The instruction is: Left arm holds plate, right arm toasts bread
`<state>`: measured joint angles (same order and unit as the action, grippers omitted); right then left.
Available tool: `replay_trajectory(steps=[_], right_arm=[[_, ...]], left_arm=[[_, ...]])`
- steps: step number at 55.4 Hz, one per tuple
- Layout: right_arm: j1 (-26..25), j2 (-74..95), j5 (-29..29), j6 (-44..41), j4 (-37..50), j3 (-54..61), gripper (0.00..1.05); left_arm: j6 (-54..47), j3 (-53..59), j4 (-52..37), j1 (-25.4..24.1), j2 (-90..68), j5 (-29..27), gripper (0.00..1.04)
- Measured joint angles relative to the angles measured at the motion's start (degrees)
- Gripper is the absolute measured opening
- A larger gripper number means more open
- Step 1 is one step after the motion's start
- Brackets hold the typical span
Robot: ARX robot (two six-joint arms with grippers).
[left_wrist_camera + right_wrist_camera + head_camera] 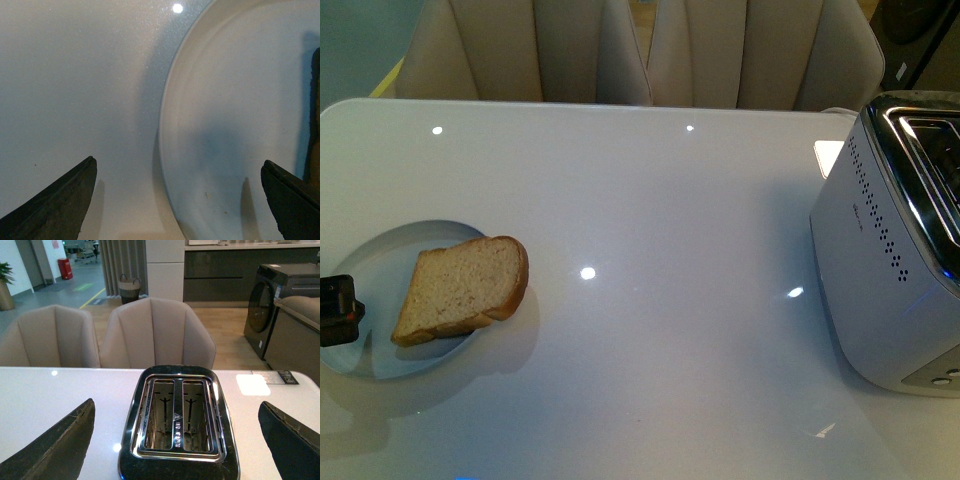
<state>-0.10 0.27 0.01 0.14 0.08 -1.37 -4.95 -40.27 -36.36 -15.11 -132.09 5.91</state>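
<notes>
Lying on the plate (388, 252), bread (465, 288) overhangs its rim

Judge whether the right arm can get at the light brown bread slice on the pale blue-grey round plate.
Probably: nothing stands on the white table between the silver toaster, where the open right gripper hovers, and the bread. Its reach is unproven.

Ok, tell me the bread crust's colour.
The bread crust is golden brown, clearest in front view.
</notes>
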Motion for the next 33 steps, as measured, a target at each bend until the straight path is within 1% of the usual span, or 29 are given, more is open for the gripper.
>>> replay_trajectory(steps=[25,26,29,30,32,33], right_arm=[[0.0,0.0,0.0,0.0,0.0,0.0,0.96],[0.0,0.0,0.0,0.0,0.0,0.0,0.96],[0.0,0.0,0.0,0.0,0.0,0.0,0.96],[0.0,0.0,0.0,0.0,0.0,0.0,0.96],[0.0,0.0,0.0,0.0,0.0,0.0,0.96],[0.0,0.0,0.0,0.0,0.0,0.0,0.96]], left_arm=[[-0.2,-0.3,-0.5,1.1,-3.0,0.4,0.97],[-0.2,-0.3,-0.6,1.2,-3.0,0.5,0.96],[-0.2,-0.3,-0.6,1.3,-3.1,1.0,0.84],[-0.2,-0.3,-0.6,1.3,-3.1,1.2,0.79],[-0.3,-0.3,-0.6,1.5,-3.1,1.3,0.72],[-0.3,-0.3,-0.6,1.5,-3.1,1.3,0.7]])
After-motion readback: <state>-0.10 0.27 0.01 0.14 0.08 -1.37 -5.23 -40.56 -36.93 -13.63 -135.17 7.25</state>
